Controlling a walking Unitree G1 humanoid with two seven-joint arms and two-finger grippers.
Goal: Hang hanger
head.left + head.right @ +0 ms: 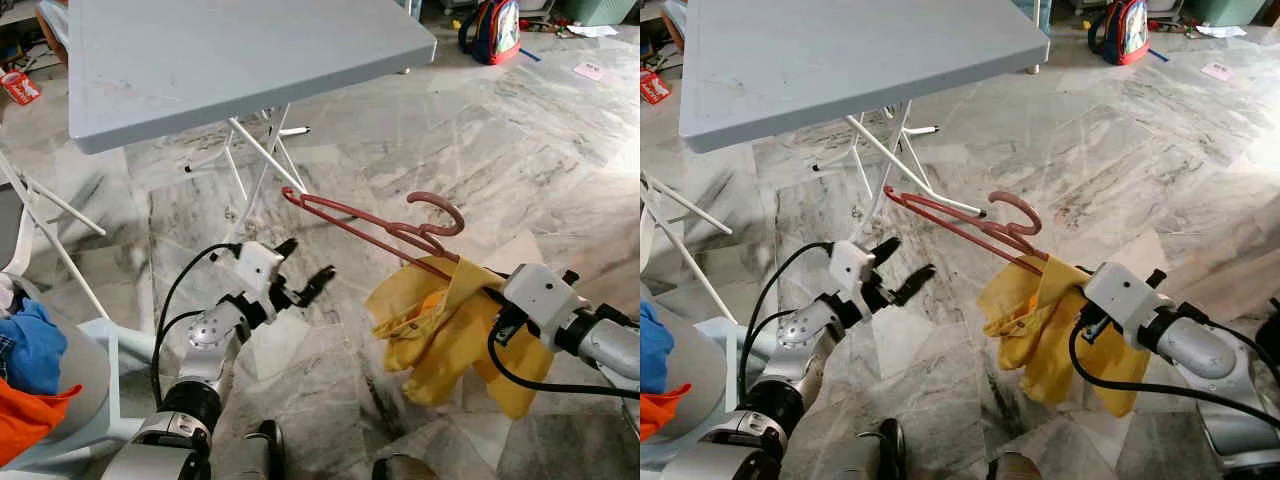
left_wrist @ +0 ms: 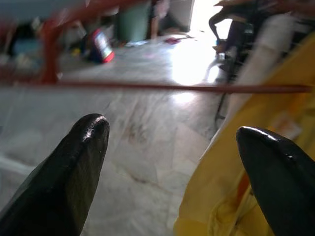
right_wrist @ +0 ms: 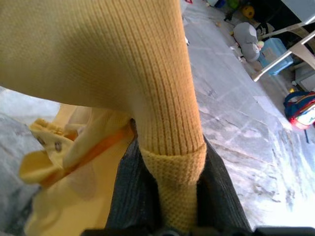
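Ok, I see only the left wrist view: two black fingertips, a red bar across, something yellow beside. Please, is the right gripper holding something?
Observer: Yes. The right gripper is shut on the ribbed collar of a yellow garment.
Operator: And the red bar, what is it?
Observer: A red hanger, still threaded in the garment, one end sticking out toward the left gripper.
Operator: Is my left gripper touching it?
Observer: No. Its fingers are open and sit below that free end, apart from it.
Operator: What stands ahead?
Observer: A grey folding table on white legs, above a marble floor.
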